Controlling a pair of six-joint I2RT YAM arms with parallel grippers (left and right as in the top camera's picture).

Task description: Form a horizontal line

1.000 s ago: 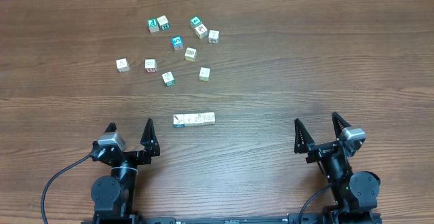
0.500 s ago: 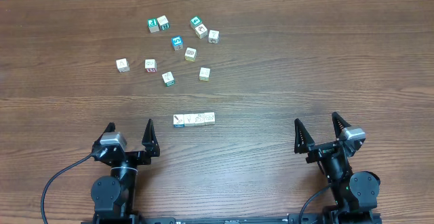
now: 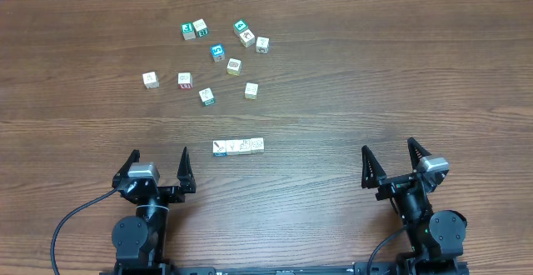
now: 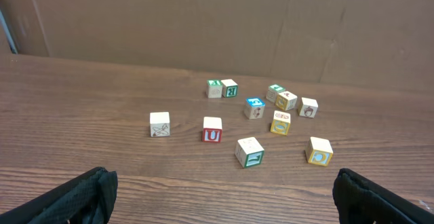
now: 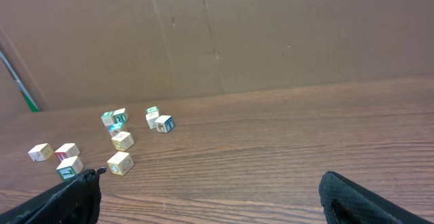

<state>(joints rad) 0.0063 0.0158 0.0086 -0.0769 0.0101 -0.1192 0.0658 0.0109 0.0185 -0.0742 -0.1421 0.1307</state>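
The horizontal line (image 3: 238, 147) is a row of several small pale cubes touching side by side near the table's front middle; its left end cube is blue-edged. It shows only in the overhead view. My left gripper (image 3: 158, 165) is open and empty, just left of and nearer than the row. My right gripper (image 3: 390, 160) is open and empty, far to the right of it. In the left wrist view the open jaws (image 4: 220, 195) frame bare wood. In the right wrist view the open jaws (image 5: 210, 198) do the same.
Several loose cubes (image 3: 218, 52) lie scattered at the back left of the wooden table (image 3: 375, 75). They also show in the left wrist view (image 4: 251, 151) and the right wrist view (image 5: 121, 163). A cardboard wall (image 4: 203, 20) stands behind the table.
The left gripper has turned slightly in place. The cubes and the right arm have not moved.
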